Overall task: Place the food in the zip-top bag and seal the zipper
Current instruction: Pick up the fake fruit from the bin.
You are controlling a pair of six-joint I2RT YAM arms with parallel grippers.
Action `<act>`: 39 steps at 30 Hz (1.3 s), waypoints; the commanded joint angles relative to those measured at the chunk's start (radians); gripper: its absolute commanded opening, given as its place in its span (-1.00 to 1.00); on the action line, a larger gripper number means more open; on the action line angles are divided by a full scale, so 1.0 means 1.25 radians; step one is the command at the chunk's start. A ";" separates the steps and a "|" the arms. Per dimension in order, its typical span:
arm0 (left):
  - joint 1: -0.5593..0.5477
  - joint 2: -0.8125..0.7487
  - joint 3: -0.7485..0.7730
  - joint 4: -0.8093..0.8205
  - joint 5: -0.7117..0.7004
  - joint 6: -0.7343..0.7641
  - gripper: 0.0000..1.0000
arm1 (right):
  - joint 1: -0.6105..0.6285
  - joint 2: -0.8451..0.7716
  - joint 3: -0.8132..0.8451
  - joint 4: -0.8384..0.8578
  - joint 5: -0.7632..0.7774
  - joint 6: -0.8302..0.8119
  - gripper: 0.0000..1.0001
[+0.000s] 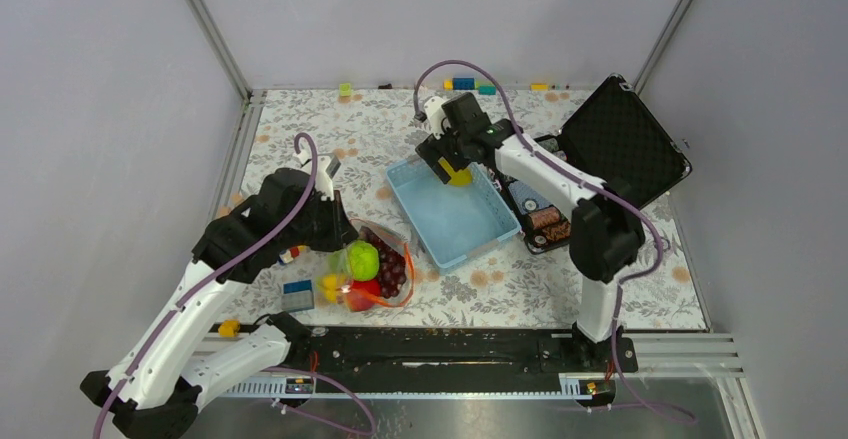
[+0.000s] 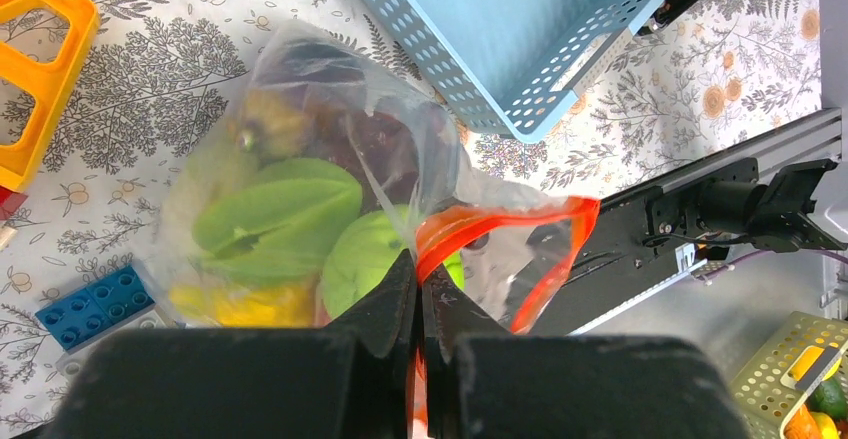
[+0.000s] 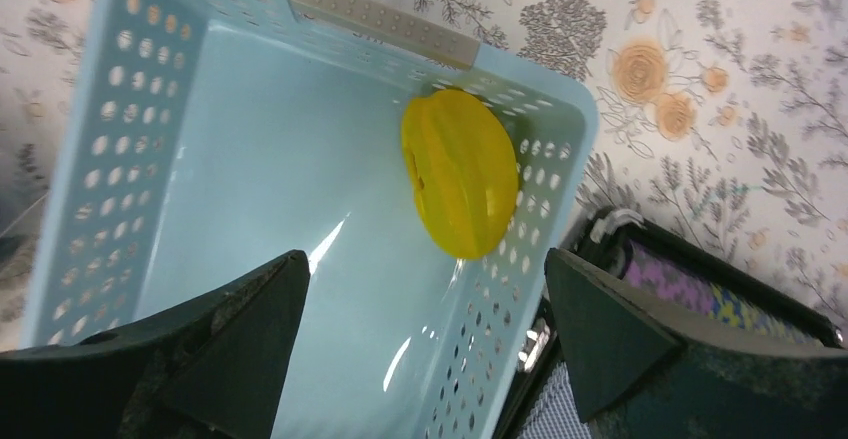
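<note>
The clear zip-top bag [image 1: 378, 264] lies on the flowered mat at the near left and holds food: a green round piece [image 1: 362, 259], dark purple grapes [image 1: 392, 271], a red piece [image 1: 362, 296] and a yellow piece [image 1: 330, 286]. My left gripper [image 1: 345, 249] is shut on the bag's orange-red zipper [image 2: 520, 219] at the mouth, which gapes open beside the fingers [image 2: 385, 299]. In the left wrist view the bag [image 2: 300, 159] shows a ridged green piece inside. My right gripper [image 3: 425, 299] is open and empty above the light-blue basket [image 3: 380, 19]. A yellow food piece [image 3: 460, 174] leans in the basket's corner.
An open black case [image 1: 620, 139] with patterned items [image 1: 545, 221] sits right of the basket [image 1: 455, 224]. A blue brick [image 1: 297, 289] and an orange brick [image 2: 40, 69] lie left of the bag. Small blocks [image 1: 463, 83] line the back edge. A black rail [image 1: 450, 344] runs along the near edge.
</note>
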 commanded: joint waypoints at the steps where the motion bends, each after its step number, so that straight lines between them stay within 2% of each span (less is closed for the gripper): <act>1: 0.001 -0.022 0.015 0.088 0.003 0.011 -1.00 | 0.003 0.084 0.084 -0.024 0.004 -0.074 0.90; 5: 0.006 -0.023 0.019 0.088 0.000 0.013 -1.00 | 0.003 0.156 0.111 -0.015 0.057 -0.126 0.89; 12: 0.021 -0.014 0.018 0.088 0.004 0.013 -1.00 | 0.003 0.236 0.147 -0.012 0.081 -0.190 0.88; 22: 0.035 -0.009 0.010 0.092 0.009 0.010 -1.00 | 0.003 0.304 0.168 -0.011 0.073 -0.227 0.85; 26: 0.039 -0.009 0.011 0.094 0.011 0.010 -1.00 | 0.003 0.329 0.209 -0.056 0.062 -0.222 0.79; 30: 0.041 -0.009 0.011 0.093 0.011 0.006 -1.00 | 0.004 0.335 0.230 -0.101 0.073 -0.211 0.57; 35: 0.044 -0.008 0.013 0.093 0.007 0.000 -1.00 | 0.003 0.298 0.189 -0.058 0.127 -0.156 0.05; 39: 0.044 -0.009 0.009 0.094 0.005 -0.015 -1.00 | 0.003 0.227 0.150 -0.019 0.110 -0.113 -0.21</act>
